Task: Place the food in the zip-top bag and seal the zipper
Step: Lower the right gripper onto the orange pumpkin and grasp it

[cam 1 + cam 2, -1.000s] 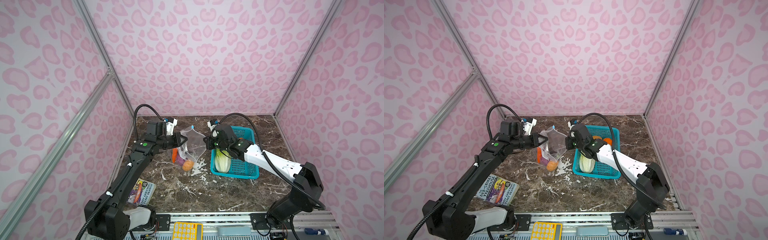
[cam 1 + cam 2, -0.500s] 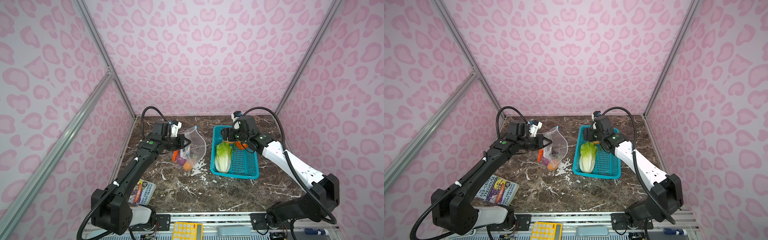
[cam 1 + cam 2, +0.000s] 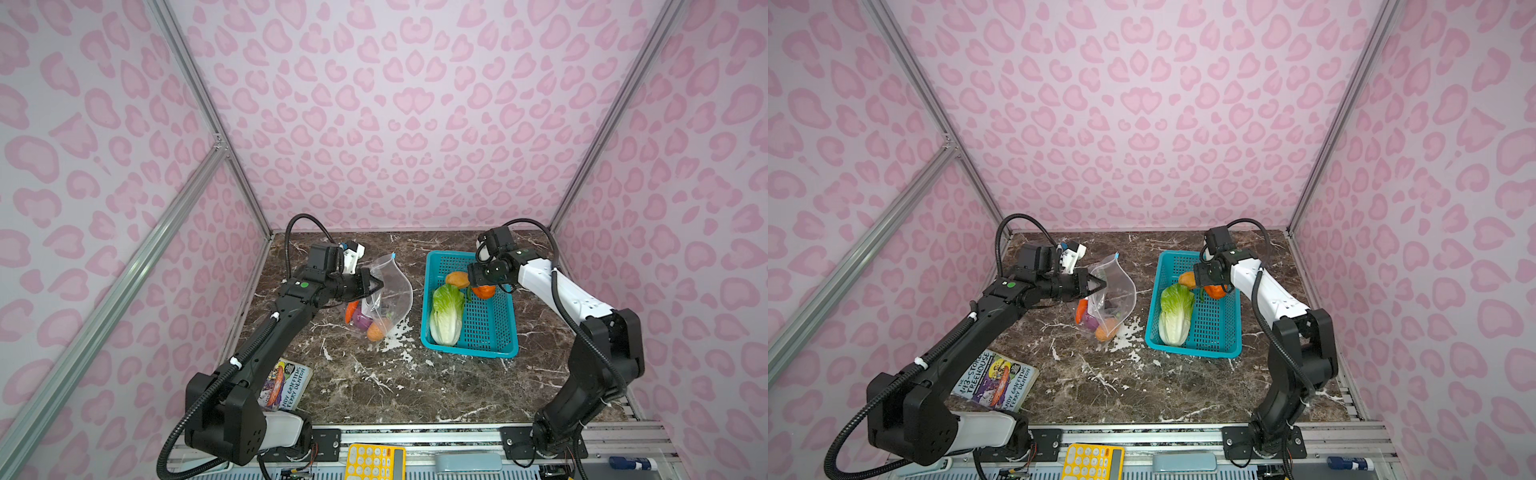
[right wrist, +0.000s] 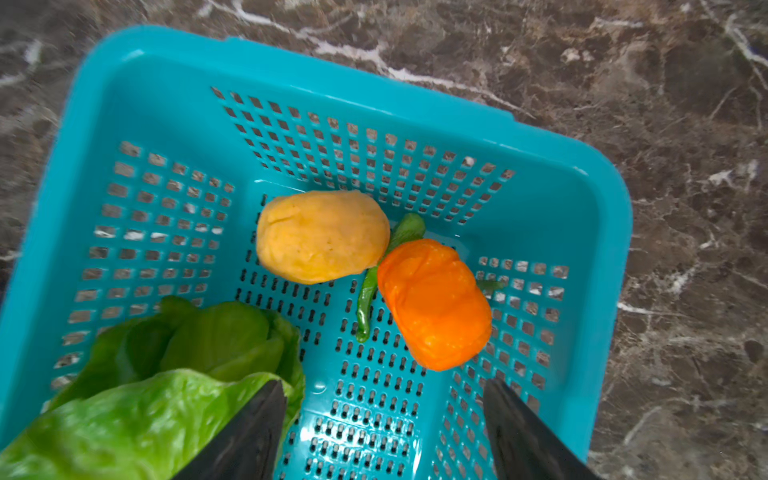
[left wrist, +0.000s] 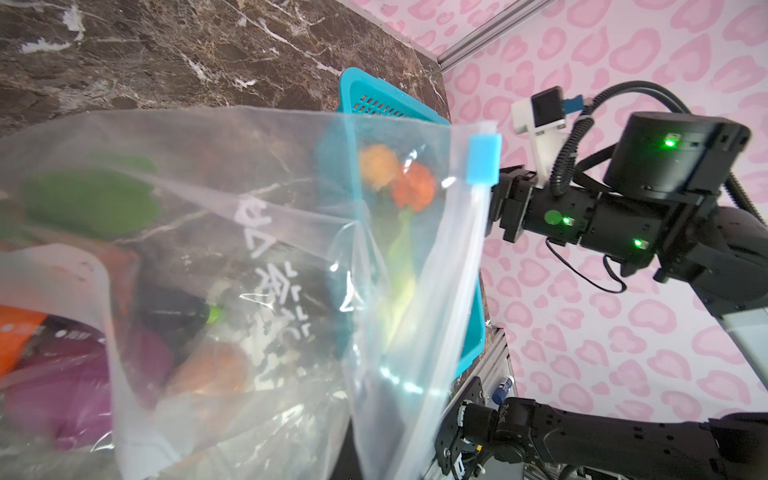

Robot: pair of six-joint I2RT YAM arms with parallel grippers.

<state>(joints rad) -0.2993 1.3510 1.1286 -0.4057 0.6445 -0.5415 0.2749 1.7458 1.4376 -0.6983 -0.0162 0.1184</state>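
Note:
The clear zip-top bag hangs open left of centre, its lower end on the table. My left gripper is shut on its mouth edge. The zipper's blue slider tab sits at the top corner. A carrot, a purple onion and an orange piece lie inside. The cabbage, a tan piece and an orange piece lie in the basket. My right gripper hovers open above them, holding nothing.
The teal perforated basket stands right of the bag, with a thin green chilli in it. A book lies at the front left beside the left arm. A yellow calculator sits on the front rail. White flecks litter the marble.
My right gripper has swung from the bag's mouth to the right, over the basket's far end, and its jaws have opened. The left gripper still holds the bag up.

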